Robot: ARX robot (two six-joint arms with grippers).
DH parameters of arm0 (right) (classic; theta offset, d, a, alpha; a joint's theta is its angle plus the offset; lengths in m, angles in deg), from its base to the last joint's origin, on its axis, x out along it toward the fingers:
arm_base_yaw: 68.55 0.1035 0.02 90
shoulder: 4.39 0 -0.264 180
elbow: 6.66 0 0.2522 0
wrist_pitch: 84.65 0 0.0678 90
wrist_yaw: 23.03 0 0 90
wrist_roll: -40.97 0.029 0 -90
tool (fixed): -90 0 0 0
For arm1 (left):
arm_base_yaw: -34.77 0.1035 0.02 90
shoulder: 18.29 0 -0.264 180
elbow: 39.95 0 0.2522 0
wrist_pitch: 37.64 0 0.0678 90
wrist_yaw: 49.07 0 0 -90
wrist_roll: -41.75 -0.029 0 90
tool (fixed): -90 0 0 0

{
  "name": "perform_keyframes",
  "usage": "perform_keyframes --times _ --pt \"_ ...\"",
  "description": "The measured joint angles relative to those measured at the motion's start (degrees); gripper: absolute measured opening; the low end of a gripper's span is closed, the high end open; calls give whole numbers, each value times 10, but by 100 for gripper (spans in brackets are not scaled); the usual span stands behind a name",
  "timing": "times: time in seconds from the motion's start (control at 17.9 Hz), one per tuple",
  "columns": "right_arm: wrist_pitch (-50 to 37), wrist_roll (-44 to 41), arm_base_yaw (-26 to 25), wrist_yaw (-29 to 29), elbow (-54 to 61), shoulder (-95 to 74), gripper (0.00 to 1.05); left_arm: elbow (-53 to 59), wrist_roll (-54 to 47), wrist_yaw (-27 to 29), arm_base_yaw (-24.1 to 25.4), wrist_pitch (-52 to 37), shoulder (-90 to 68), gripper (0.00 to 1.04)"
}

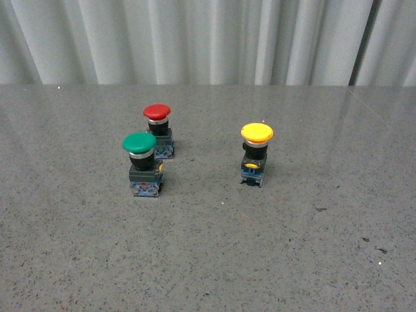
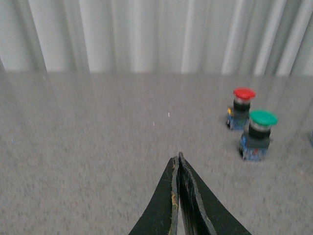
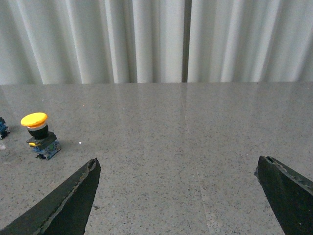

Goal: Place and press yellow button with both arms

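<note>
1. The task looks to be at its start: neither arm touches anything. The yellow button (image 1: 256, 153) stands upright on the table (image 1: 208, 266), right of centre in the front view. It is well apart from the green button (image 1: 142, 162) and the red button (image 1: 158, 129), which stand near each other on the left.
2. The left gripper (image 2: 177, 164) has its fingers pressed together and holds nothing. It hangs over bare table, with the green and red buttons ahead and off to one side.
3. The right gripper (image 3: 178, 161) is spread wide and empty. In its wrist view the yellow button is ahead, outside the gap between the fingers and well apart from them.
4. Next move, as I judge it: the right gripper swings toward the yellow button and pinches its dark base, not the cap, keeping it upright. The left's joined tips then suit pushing the cap down.
5. The table is grey, speckled and faintly glossy, with a few dark specks.
6. A pale pleated curtain (image 1: 195, 39) closes off the back.
</note>
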Motion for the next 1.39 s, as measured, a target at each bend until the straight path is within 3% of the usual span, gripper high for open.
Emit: perform_keyframes --times 0.39,0.89,1.28,1.39 --pt "0 0 0 0 0 0 98 0 0 0 1 -4 3 2" --pt "0 0 0 0 0 0 98 0 0 0 1 -4 3 97" --pt "4 4 3 -9 -1 -2 98 0 0 0 1 -4 3 98" --pt "-60 33 36 -47 -42 -112 98 0 0 0 1 -5 3 98"
